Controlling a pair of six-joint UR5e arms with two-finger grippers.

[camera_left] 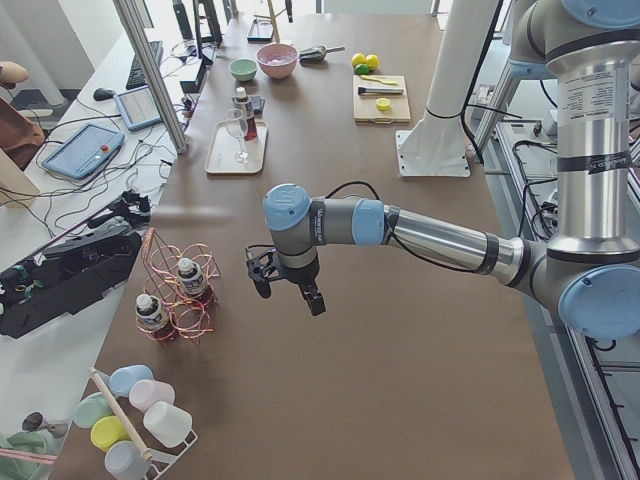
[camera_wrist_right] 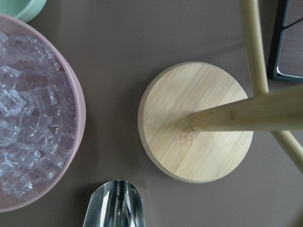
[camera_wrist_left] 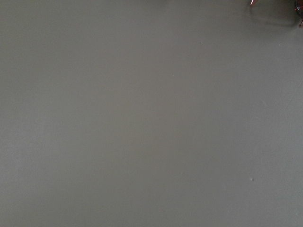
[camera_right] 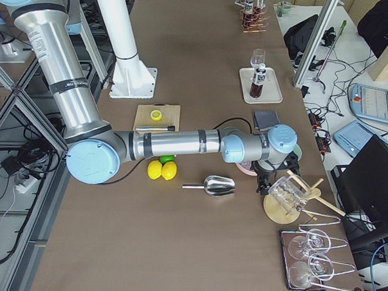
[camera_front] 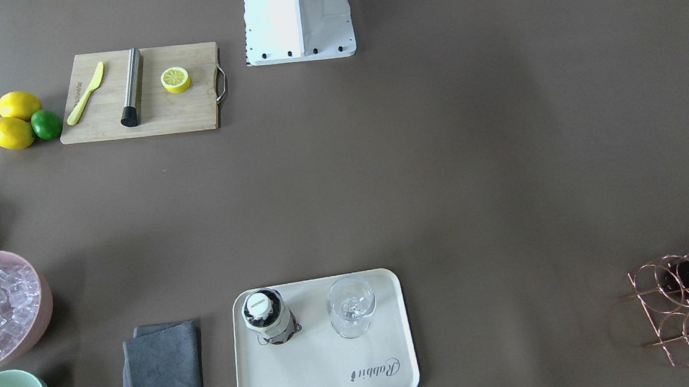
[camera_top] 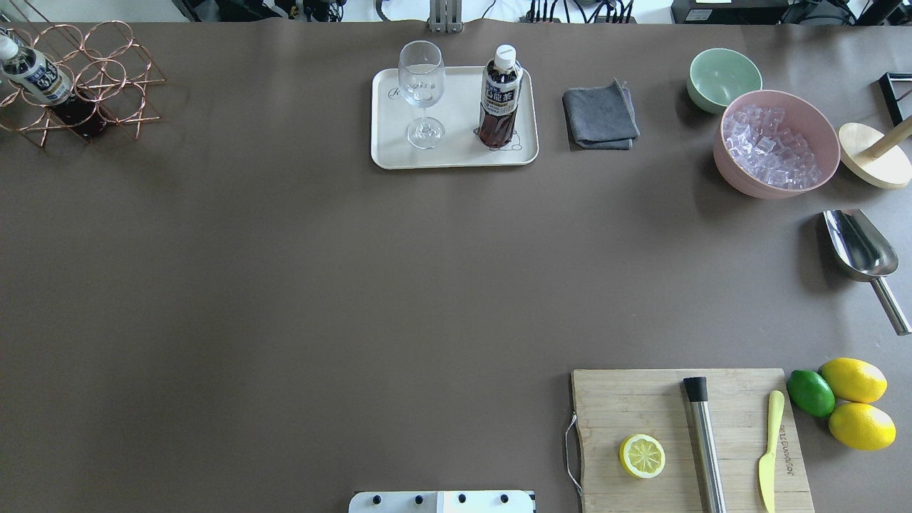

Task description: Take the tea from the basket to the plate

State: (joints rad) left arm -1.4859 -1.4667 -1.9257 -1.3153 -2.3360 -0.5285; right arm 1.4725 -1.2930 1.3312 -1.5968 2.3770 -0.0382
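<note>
One tea bottle [camera_top: 500, 100] stands upright on the cream plate [camera_top: 456, 155], beside a wine glass [camera_top: 422, 92]; it also shows in the front view [camera_front: 268, 315] on the plate [camera_front: 323, 376]. The copper wire basket [camera_top: 100, 78] stands at the far left table corner with a tea bottle [camera_top: 32, 71] standing in its rings. The left view shows two bottles in the basket [camera_left: 180, 295]. My left gripper [camera_left: 290, 295] hangs above bare table next to the basket; it is open. My right gripper [camera_right: 265, 184] hangs over a wooden stand; it is open.
A pink bowl of ice [camera_top: 776, 146], a green bowl [camera_top: 723, 77], a grey cloth [camera_top: 600, 115], a metal scoop [camera_top: 862, 253] and the wooden stand [camera_top: 873, 153] are at the far right. A cutting board [camera_top: 687, 442] with half a lemon, lemons and a lime is near right.
</note>
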